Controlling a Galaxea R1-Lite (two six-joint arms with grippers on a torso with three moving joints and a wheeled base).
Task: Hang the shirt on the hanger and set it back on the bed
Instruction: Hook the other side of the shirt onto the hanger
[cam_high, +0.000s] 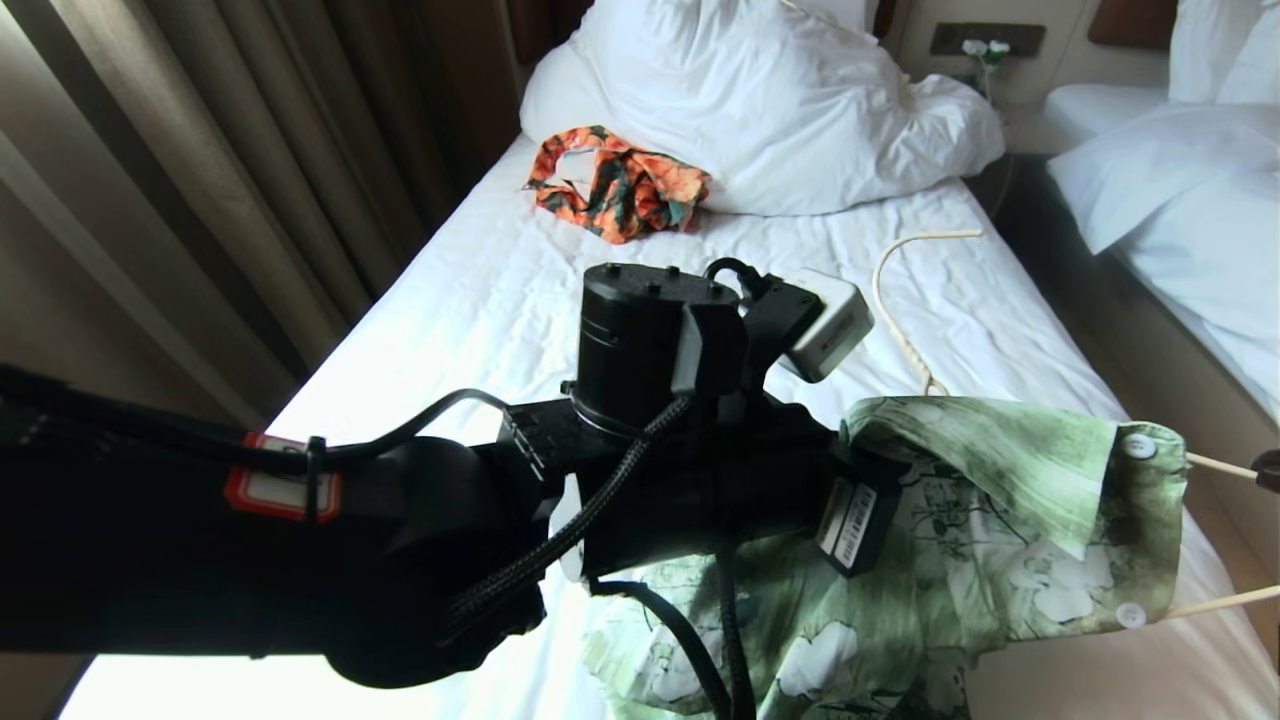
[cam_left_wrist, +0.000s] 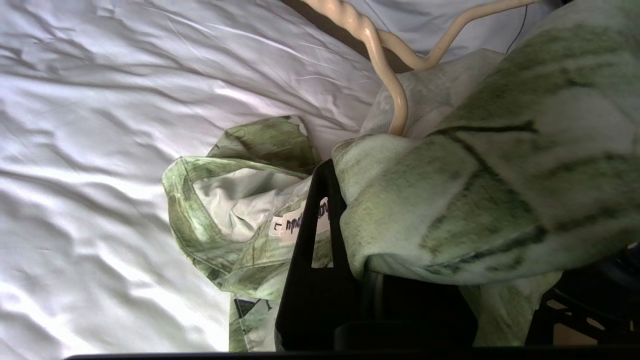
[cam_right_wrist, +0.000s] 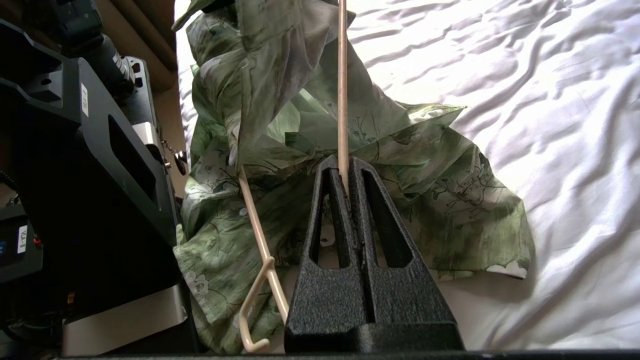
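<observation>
The green and white shirt (cam_high: 1010, 520) hangs bunched over the near end of the bed (cam_high: 480, 300). It is threaded partly onto the cream hanger (cam_high: 1222, 466). The hanger's two bars stick out of the shirt to the right and its hook (cam_high: 898, 300) rises behind. My left gripper (cam_left_wrist: 345, 175) is shut on shirt cloth near the collar label (cam_left_wrist: 295, 222); cloth hides one finger. My right gripper (cam_right_wrist: 343, 167) is shut on a hanger bar (cam_right_wrist: 342, 90), with the shirt (cam_right_wrist: 450, 210) draped below it. The hanger's notched end (cam_right_wrist: 255, 310) shows beside the fingers.
An orange-and-dark-green garment (cam_high: 620, 185) lies farther up the bed before the white duvet and pillow (cam_high: 780, 100). Curtains (cam_high: 200, 150) run along the left. A second white bed (cam_high: 1180, 190) stands right, across a narrow gap. My left arm (cam_high: 300, 540) fills the foreground.
</observation>
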